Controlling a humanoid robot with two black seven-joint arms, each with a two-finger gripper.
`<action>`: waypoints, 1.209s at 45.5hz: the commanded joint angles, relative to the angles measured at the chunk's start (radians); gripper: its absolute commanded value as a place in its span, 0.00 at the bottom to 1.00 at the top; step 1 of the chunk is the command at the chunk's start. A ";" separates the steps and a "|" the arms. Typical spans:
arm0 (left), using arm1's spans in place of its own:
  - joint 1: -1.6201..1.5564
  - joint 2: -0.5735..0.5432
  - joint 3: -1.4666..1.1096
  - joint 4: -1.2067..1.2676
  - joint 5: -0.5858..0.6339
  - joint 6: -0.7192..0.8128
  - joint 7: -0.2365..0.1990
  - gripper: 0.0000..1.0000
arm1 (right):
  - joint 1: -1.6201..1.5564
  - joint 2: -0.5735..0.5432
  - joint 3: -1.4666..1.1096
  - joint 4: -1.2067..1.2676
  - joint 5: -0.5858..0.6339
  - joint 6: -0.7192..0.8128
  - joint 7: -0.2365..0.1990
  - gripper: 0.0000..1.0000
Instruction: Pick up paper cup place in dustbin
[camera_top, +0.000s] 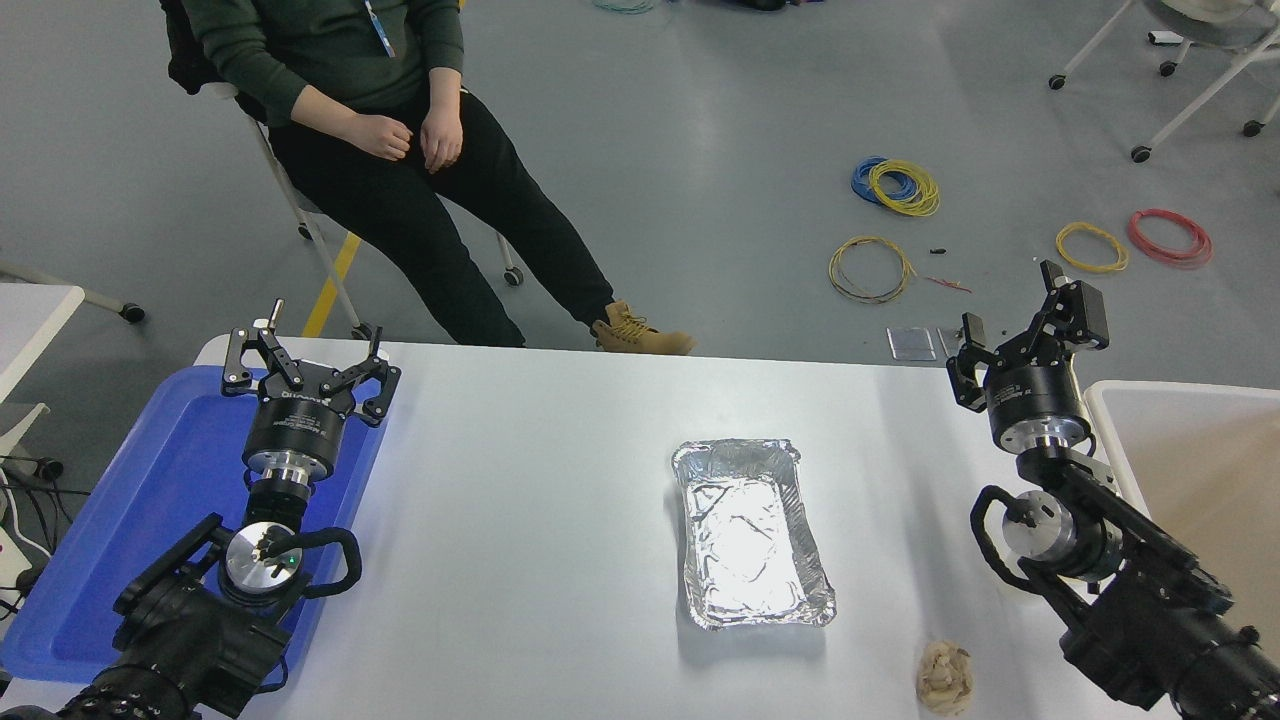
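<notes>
1. Grey floor fills the upper half of the frame; coils of wire in blue, yellow and red lie on it at upper right, and a person sits on a chair at upper left, hands resting on the thighs.
2. White table spans the lower half of the frame.
3. Blue tray lies flat on the table's left edge; the left arm stands parked over it at lower left, and the left gripper points toward the top of the frame with its fingers spread wide and nothing between them.
4. Dustbin sits at the right edge of the frame, cream-white with a beige inside; only part of it shows, and no paper cup can be seen in it or anywhere on the table.
5. Right arm comes in from the lower right just beside the dustbin; the right gripper is raised at the table's far right edge, fingers apart and empty.
6. Foil tray lies right of centre, empty and shiny.
7. Crumpled paper ball rests near the bottom edge, below and right of the foil tray.
</notes>
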 joint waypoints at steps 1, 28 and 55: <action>0.000 0.000 0.000 0.000 0.000 0.000 0.000 1.00 | 0.006 -0.010 -0.033 0.000 -0.001 0.001 0.002 1.00; 0.000 0.000 0.000 0.000 0.000 0.000 0.000 1.00 | 0.008 -0.010 -0.038 0.002 0.001 0.009 -0.001 1.00; 0.000 0.000 0.000 0.000 0.000 0.000 0.000 1.00 | 0.068 -0.097 -0.193 -0.058 0.002 -0.004 0.002 1.00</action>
